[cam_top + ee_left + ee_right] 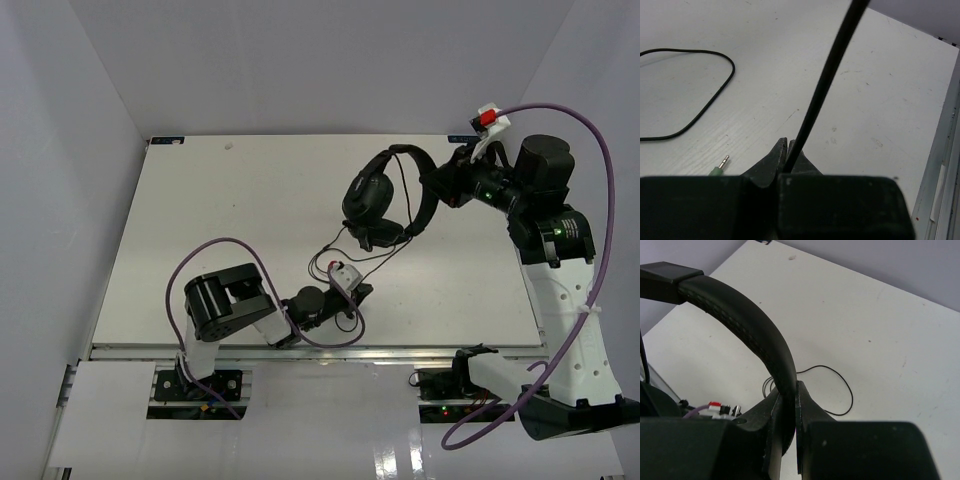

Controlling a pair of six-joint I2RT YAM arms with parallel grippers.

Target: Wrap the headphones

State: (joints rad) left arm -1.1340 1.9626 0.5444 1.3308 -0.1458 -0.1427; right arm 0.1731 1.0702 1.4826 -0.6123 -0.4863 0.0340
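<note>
The black headphones hang above the table's middle right, earcups down. My right gripper is shut on the arched headband, which passes between its closed jaws. The thin dark cable trails from the earcups down to my left gripper. That gripper is shut on the cable, which rises taut from between the fingertips. A loose loop of cable and a greenish plug with a metal tip lie on the table to the left of the fingers.
The white table ends at a metal rail along its near edge. White walls stand to the left, right and back. Purple robot cables arc over each arm. Another cable loop lies on the table below the headband.
</note>
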